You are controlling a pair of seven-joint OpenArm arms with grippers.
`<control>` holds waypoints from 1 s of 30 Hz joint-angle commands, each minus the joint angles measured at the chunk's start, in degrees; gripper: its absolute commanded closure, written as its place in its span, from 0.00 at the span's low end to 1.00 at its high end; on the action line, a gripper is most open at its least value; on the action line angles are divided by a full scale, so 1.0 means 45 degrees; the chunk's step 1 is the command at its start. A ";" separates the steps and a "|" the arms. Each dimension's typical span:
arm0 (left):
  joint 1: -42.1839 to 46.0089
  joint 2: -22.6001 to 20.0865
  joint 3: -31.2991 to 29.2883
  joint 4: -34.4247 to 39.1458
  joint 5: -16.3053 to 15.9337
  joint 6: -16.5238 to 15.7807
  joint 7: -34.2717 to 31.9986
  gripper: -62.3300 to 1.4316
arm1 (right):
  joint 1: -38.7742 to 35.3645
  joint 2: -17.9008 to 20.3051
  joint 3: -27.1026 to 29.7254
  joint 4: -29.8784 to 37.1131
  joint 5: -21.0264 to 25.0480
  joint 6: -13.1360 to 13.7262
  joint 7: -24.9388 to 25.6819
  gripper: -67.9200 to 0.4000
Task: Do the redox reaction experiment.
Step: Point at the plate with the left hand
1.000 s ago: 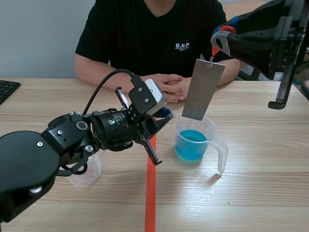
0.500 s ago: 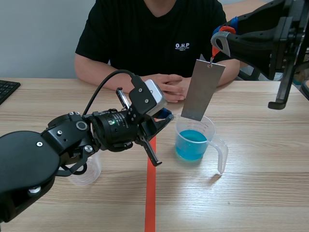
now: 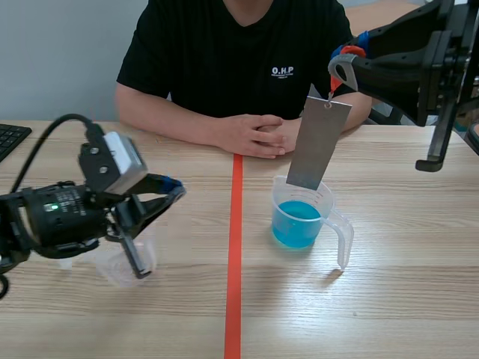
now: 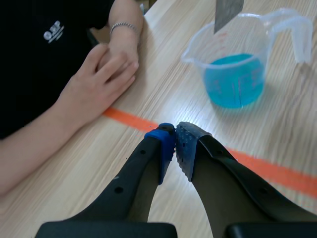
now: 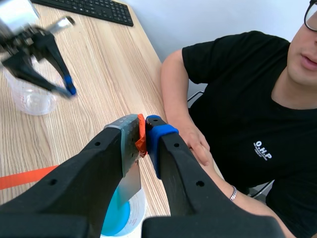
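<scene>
Pinching the orange clip (image 5: 141,141) tight in my right gripper (image 5: 143,130), I hang its metal plate (image 3: 317,142) with the lower edge just inside the rim of the measuring cup (image 3: 327,200), above the blue liquid (image 3: 297,222). My left gripper (image 4: 174,135) hovers closed on nothing, across the tape line from that cup.

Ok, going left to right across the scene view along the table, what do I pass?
Keyboard → left gripper → orange-red tape line → measuring jug of blue liquid. The metal sheet hanging from the right gripper sits over the jug, so I leave both out; likewise the clear cup beneath the left arm.
</scene>
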 commanded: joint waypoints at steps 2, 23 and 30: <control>0.1083 -0.1088 -0.1098 0.0714 -0.1064 0.0092 -0.0131 0.90 | 0.0185 0.0034 0.0107 0.0058 0.0296 -0.0087 0.0010 0.97; 1.2225 -0.1627 -0.8616 0.1715 -0.4677 0.1083 -0.0155 0.90 | 0.0884 0.0024 0.0107 -0.0607 0.1982 -0.0087 -0.1491 0.97; 1.3308 -0.0549 -0.8738 0.1710 -0.4673 0.1433 0.0670 0.90 | 0.1010 -0.0005 0.0102 -0.0884 0.2215 -0.0073 -0.1535 0.97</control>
